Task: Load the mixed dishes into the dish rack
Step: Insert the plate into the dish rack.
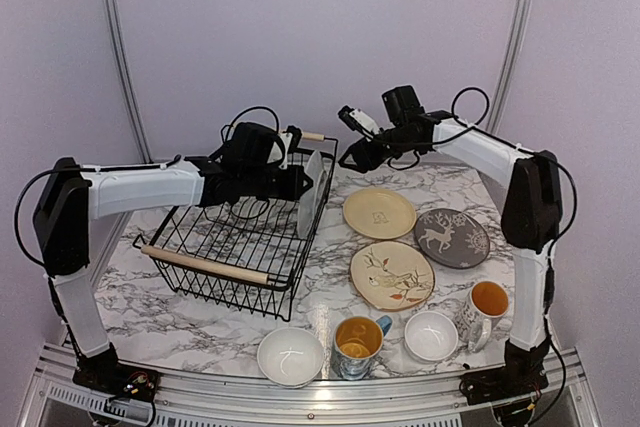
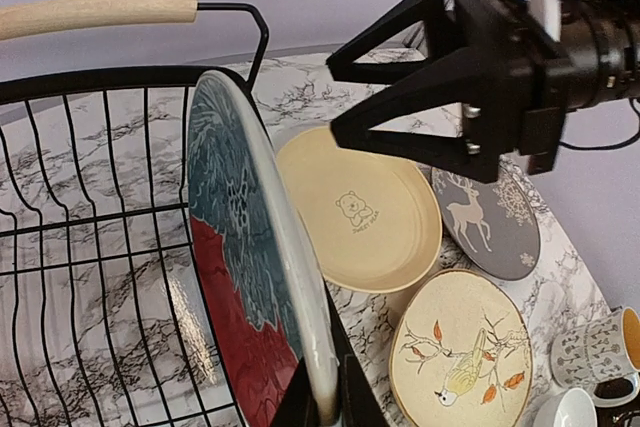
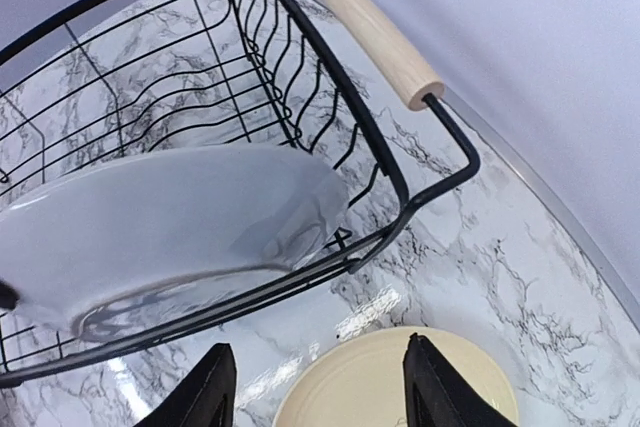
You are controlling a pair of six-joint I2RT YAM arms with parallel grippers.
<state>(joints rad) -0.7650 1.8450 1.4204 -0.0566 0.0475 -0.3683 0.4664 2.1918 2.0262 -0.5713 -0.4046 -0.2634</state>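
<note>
My left gripper (image 1: 300,187) is shut on the rim of a plate (image 1: 314,190) and holds it upright on edge at the right side of the black wire dish rack (image 1: 200,237). In the left wrist view the plate (image 2: 240,277) has a teal and red face, and my gripper (image 2: 328,402) pinches its top rim. Its pale back shows in the right wrist view (image 3: 170,227). My right gripper (image 1: 350,157) is open and empty, above the table by the rack's far right corner. It hovers (image 3: 320,387) over the far edge of the pale yellow plate (image 3: 400,392).
On the table right of the rack lie the pale yellow plate (image 1: 379,212), grey reindeer plate (image 1: 451,237) and cream bird plate (image 1: 391,274). Along the front stand two white bowls (image 1: 290,355) (image 1: 431,335) and two yellow-lined mugs (image 1: 357,342) (image 1: 487,305). Wooden handles (image 1: 205,265) top the rack.
</note>
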